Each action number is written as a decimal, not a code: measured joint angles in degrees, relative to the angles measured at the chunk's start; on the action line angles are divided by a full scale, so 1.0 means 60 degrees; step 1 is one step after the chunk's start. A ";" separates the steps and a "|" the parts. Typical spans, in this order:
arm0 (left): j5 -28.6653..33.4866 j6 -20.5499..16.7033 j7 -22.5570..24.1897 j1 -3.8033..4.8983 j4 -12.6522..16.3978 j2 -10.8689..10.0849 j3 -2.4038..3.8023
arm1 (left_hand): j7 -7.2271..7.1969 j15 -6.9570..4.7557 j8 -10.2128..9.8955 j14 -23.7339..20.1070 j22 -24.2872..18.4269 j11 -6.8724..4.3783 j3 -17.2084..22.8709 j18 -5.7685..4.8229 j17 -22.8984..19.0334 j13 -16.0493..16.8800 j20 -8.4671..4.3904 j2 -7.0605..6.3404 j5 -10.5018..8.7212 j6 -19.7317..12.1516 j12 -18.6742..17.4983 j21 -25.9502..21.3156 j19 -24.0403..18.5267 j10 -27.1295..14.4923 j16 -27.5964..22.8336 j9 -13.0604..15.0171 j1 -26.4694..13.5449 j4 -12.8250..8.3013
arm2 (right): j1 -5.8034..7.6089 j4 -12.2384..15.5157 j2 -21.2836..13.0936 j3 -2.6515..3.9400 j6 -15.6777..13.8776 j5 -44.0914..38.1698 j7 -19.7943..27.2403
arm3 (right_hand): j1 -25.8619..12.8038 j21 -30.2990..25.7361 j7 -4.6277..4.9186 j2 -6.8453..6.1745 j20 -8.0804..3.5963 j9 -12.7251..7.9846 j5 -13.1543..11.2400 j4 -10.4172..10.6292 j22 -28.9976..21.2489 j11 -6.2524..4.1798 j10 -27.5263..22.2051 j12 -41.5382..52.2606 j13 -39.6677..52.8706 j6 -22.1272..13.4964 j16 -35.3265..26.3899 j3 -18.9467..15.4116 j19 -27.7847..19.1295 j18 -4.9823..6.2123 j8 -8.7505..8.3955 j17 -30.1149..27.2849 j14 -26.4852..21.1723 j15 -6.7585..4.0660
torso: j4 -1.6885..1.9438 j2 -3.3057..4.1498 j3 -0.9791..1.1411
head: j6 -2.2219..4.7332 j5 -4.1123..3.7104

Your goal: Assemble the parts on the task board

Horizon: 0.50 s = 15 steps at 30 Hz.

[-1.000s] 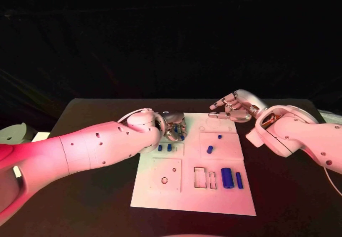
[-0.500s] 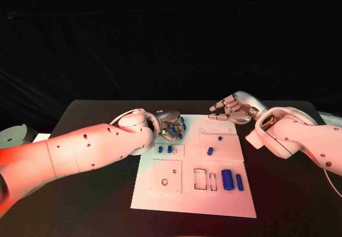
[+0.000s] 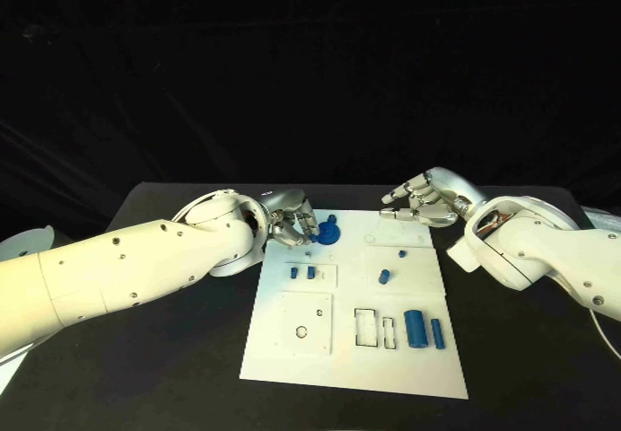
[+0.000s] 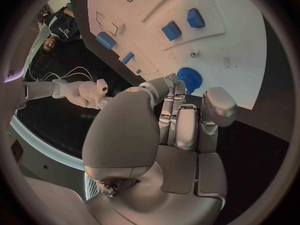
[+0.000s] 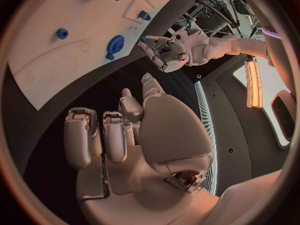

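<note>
We see the white board (image 3: pixel 298 359) lying in the middle of the black tabletop (image 3: pixel 155 377), with small blue parts spread over it. Near its far edge sits a blue gear (image 3: pixel 327 236), round and toothed, with a small blue stub just beside it. Our left hand (image 3: pixel 293 224) is right next to that gear at the board's far left corner; its fingers (image 4: pixel 177 116) are curled in, and from the wrist they reach close to the gear (image 4: pixel 188 79), but we cannot tell whether they touch it or hold it. Two small blue blocks (image 3: pixel 301 270) stand in a shallow recess just nearer to us than the gear. A short blue peg (image 3: pixel 383 273) lies tilted in the next recess to the right, with a tiny blue piece (image 3: pixel 400 253) just beyond it. Toward the near right of the board a thick blue cylinder (image 3: pixel 415 327) and a thinner blue bar (image 3: pixel 436 332) lie side by side, next to two open rectangular slots (image 3: pixel 374 328). Our right hand (image 3: pixel 421 202) hangs over the far right corner of the board, fingers apart and loosely bent, holding nothing.
</note>
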 measured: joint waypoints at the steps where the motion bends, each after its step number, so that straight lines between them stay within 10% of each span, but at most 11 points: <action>1: 0.0026 0.0008 -0.0025 0.0003 0.0000 -0.0053 0.0001 | 0.0000 0.0000 -0.0001 0.0000 0.0000 0.0000 0.0000 0.0000 0.0000 0.0000 0.0000 0.0000 0.0000 0.0000 0.0000 0.0000 0.0000 0.0000 0.0000 -0.0001 0.0000 0.0000 | 0.0000 0.0000 -0.0002 0.0000 0.0000 0.0000 0.0000 | 0.0000 0.0000 0.0000 0.0000 0.0000 0.0000 0.0000 0.0000 0.0000 0.0000 0.0000 0.0000 0.0000 0.0000 0.0000 0.0000 0.0000 0.0000 0.0000 0.0000 0.0000 0.0000 | 0.0002 0.0000 0.0000 | 0.0000 0.0000; 15: 0.0159 0.0255 -0.0351 -0.0028 -0.0300 -0.0210 -0.0084 | -0.0034 0.0000 -0.0043 0.0000 -0.0013 0.0000 -0.0007 0.0000 -0.0024 0.0008 0.0000 0.0002 0.0000 0.0033 -0.0036 0.0000 0.0000 0.0000 0.0000 0.0002 -0.0099 0.0006 | -0.0003 -0.0003 0.0003 0.0000 0.0003 0.0000 0.0000 | 0.0000 0.0000 0.0000 0.0000 0.0000 0.0000 0.0000 0.0000 -0.0001 0.0000 0.0000 0.0000 -0.0001 0.0000 0.0000 0.0000 0.0000 -0.0001 0.0000 -0.0002 0.0000 0.0000 | -0.0003 0.0018 -0.0005 | -0.0024 0.0057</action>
